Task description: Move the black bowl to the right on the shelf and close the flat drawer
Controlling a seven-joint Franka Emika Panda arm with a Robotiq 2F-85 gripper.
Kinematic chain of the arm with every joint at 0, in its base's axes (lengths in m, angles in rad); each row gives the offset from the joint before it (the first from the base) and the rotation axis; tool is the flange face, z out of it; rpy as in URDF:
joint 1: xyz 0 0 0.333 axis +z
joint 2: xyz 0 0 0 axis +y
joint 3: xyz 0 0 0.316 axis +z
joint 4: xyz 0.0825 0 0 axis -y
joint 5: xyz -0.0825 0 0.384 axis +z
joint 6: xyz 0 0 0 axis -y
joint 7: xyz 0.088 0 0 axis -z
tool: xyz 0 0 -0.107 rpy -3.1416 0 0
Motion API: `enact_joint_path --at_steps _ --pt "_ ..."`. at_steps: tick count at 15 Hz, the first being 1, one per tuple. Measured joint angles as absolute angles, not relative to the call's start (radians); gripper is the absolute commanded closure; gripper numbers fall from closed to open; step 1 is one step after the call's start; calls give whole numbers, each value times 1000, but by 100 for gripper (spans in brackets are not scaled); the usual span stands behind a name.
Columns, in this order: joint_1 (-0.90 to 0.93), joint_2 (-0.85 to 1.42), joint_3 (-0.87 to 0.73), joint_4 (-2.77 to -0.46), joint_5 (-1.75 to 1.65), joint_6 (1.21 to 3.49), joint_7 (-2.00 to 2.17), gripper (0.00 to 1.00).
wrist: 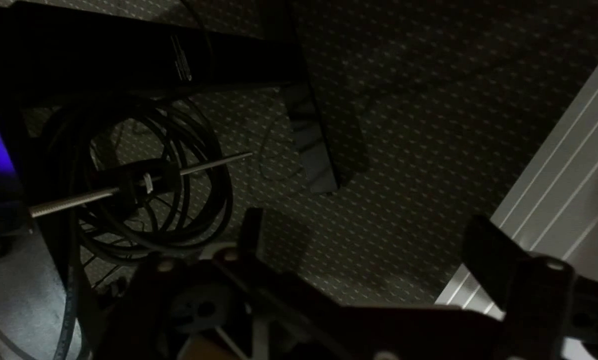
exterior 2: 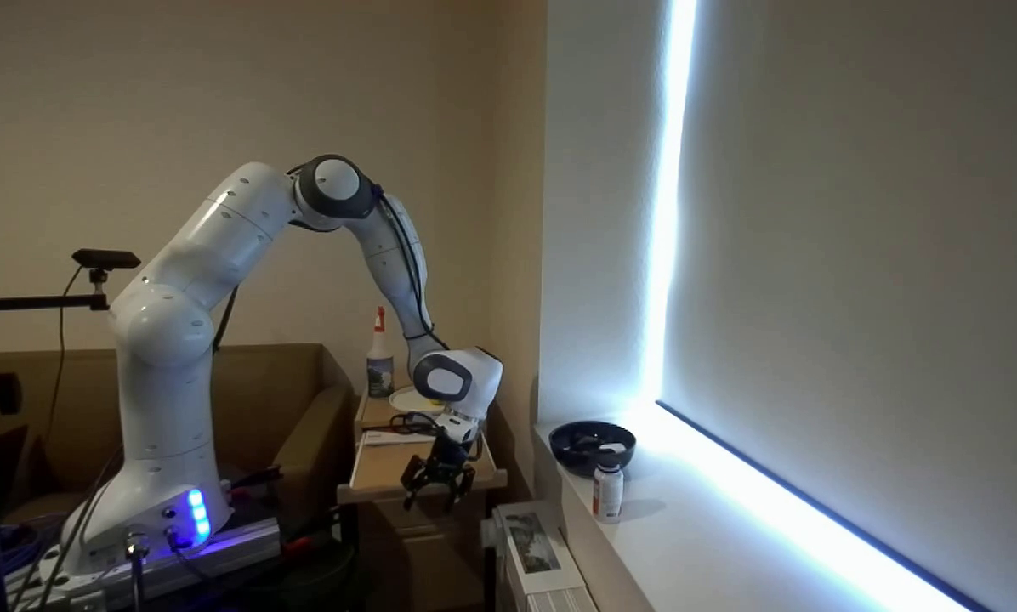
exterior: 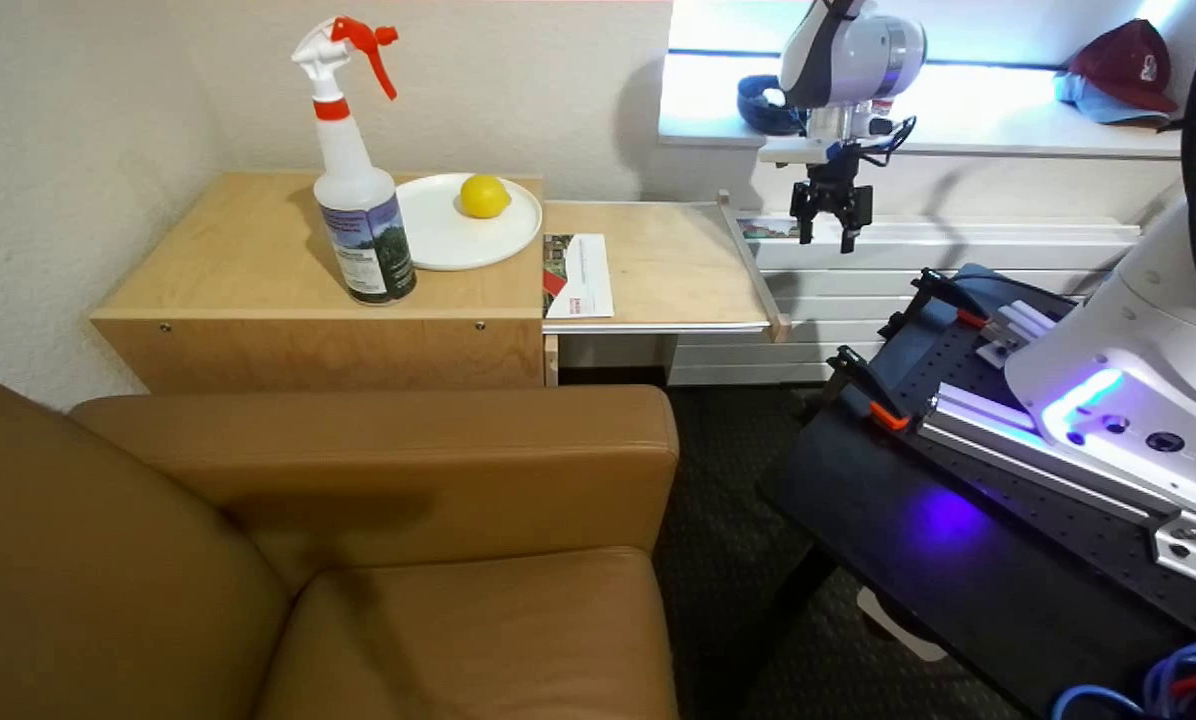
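Observation:
The glossy black bowl stands on the white, brightly lit shelf (exterior: 1018,125), near its left end in an exterior view (exterior: 758,112), partly hidden by the arm. The bowl (exterior 2: 585,463) and shelf (exterior 2: 687,544) also show in an exterior view, with something whitish in the bowl. The flat drawer (exterior: 673,262) is pulled out of the light-wood cabinet and holds a leaflet; it also shows in an exterior view (exterior 2: 394,474). My gripper (exterior: 826,245) is open and empty, in front of and below the shelf, apart from bowl and drawer. In the wrist view, the gripper (wrist: 364,221) has carpet between its fingers.
A small white bottle (exterior 2: 608,495) stands beside the bowl. A cap (exterior: 1123,75) lies at the shelf's right. The cabinet top holds a spray bottle (exterior: 366,235) and white plate (exterior: 428,230) with yellow fruit. A white radiator (exterior: 838,305) is below the shelf; a sofa (exterior: 408,430) is nearby.

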State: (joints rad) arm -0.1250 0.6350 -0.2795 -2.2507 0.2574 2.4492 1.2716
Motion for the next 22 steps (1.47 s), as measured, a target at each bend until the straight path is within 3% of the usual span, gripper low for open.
enact_joint_path --at_steps 13,22 --pt "-47 815 -103 -2105 499 2682 1621 0" --pt "95 815 -30 -1993 472 2689 1692 0"
